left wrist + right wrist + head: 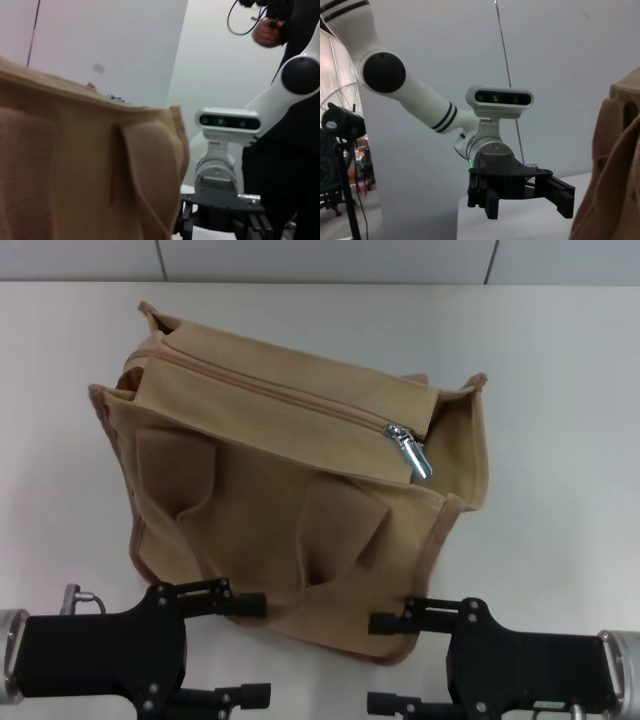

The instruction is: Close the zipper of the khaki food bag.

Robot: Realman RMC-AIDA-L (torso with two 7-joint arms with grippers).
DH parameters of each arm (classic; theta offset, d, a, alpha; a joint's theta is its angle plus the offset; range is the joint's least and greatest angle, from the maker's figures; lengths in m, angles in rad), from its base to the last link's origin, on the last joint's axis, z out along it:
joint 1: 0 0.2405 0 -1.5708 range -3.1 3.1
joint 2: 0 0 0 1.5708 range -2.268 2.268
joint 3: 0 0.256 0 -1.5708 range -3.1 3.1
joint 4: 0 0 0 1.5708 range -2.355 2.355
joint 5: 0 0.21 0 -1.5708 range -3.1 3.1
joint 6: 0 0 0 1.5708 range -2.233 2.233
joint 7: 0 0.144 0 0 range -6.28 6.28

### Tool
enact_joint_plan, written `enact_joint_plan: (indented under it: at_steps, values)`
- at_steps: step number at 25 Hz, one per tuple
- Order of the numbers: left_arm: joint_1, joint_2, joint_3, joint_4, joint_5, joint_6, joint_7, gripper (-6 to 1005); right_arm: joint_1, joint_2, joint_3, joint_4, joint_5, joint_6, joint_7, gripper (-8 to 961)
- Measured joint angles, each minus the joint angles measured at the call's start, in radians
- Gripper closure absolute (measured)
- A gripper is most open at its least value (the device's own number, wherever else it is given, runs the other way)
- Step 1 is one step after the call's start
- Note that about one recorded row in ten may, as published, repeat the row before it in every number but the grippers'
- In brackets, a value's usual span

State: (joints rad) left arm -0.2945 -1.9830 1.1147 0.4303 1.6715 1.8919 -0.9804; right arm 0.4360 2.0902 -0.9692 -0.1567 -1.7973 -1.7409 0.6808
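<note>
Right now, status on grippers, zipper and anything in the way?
Left gripper and right gripper open, empty, at the bag's near side. Zipper looks shut, slider at its right end. Nothing blocking.

The black left gripper [250,650] and black right gripper [385,663] face each other, jaws spread apart.

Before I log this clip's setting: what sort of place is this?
Probably a robot lab or test room: a bare white table holds only the khaki food bag, plain walls surround it, and a fan on a stand sits behind the left gripper.
</note>
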Motion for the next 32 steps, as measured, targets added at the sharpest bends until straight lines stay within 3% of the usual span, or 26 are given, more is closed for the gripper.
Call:
enact_joint_plan:
  at_steps: [5, 10, 20, 32]
  values:
    - [-0.018, -0.001, -0.01, 0.002, 0.012, -0.089, 0.022, 181, 0.026, 0.004, 0.007, 0.008, 0.008, 0.048, -0.009, 274]
    - [-0.038, -0.001, -0.01, 0.001, 0.013, -0.096, 0.023, 183, 0.069, 0.002, 0.008, 0.002, 0.046, 0.093, -0.01, 274]
    - [-0.04, 0.006, -0.052, 0.0, 0.014, -0.098, 0.035, 183, 0.054, -0.006, 0.011, -0.087, 0.048, 0.104, 0.035, 274]
    - [-0.043, 0.004, -0.052, 0.001, 0.016, -0.1, 0.046, 183, 0.05, -0.007, -0.002, -0.089, 0.041, 0.096, 0.037, 274]
